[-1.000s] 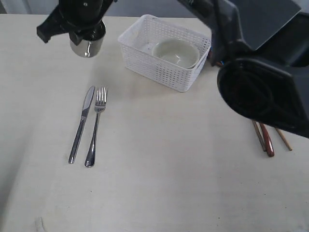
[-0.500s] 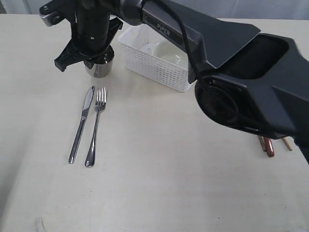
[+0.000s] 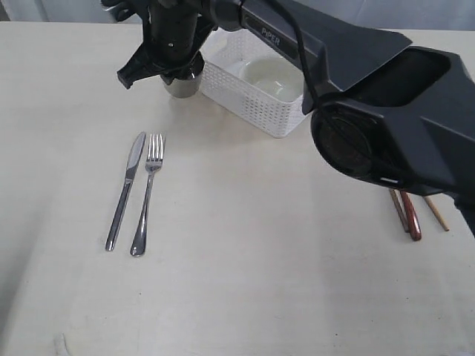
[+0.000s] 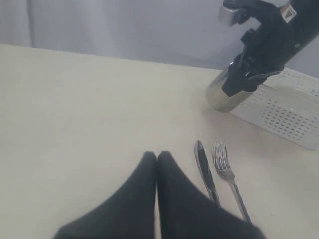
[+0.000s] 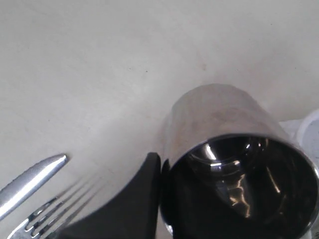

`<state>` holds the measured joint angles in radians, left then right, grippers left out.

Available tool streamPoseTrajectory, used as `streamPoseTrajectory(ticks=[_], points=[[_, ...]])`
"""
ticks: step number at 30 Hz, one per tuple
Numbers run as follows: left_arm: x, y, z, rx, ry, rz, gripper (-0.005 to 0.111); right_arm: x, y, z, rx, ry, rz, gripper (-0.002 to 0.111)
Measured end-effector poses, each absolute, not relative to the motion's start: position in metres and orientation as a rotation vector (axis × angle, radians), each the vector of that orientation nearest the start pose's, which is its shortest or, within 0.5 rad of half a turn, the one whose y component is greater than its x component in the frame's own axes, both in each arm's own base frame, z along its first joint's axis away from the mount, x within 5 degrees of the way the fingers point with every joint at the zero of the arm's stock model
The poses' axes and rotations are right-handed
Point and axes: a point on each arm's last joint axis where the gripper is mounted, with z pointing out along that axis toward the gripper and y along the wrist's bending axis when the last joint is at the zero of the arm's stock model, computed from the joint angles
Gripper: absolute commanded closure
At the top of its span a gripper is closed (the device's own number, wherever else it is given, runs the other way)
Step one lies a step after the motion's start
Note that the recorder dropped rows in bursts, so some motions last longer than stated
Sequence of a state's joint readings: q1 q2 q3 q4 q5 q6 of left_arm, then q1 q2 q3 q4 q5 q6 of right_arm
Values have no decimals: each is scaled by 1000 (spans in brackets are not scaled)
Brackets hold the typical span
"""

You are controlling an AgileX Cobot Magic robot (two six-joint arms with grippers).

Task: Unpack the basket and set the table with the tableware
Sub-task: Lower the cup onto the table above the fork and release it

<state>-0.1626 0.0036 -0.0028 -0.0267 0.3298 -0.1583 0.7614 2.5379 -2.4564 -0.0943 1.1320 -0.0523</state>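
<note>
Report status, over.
Right end effector shut on steel cup, beside basket. Left end effector shut, empty. Bowl in basket. Knife, fork laid out.

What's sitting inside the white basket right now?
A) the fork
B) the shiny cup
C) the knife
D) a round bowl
D: a pale round bowl sits inside the basket, while the fork and knife lie on the table and the cup is outside the basket.
</note>
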Motion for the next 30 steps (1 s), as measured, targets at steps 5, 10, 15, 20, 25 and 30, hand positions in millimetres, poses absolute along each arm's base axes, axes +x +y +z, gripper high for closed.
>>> streamPoseTrajectory(ticks=[5,10,15,20,25,30], points=[[53,-10,184,-13,1821,-253,107,391,379,193,-1140,2456,216,107],[53,-10,184,-13,1821,-253,107,385,389,194,-1159,2417,237,107],[53,-10,184,-13,1821,-253,107,380,394,194,-1170,2410,248,107],[53,-10,184,-13,1821,-253,107,379,393,194,-1178,2424,241,107],[53,-10,184,-13,1821,-253,107,380,393,187,-1184,2439,235,107],[53,-10,184,-13,1821,-253,107,381,395,176,-1191,2451,229,106]])
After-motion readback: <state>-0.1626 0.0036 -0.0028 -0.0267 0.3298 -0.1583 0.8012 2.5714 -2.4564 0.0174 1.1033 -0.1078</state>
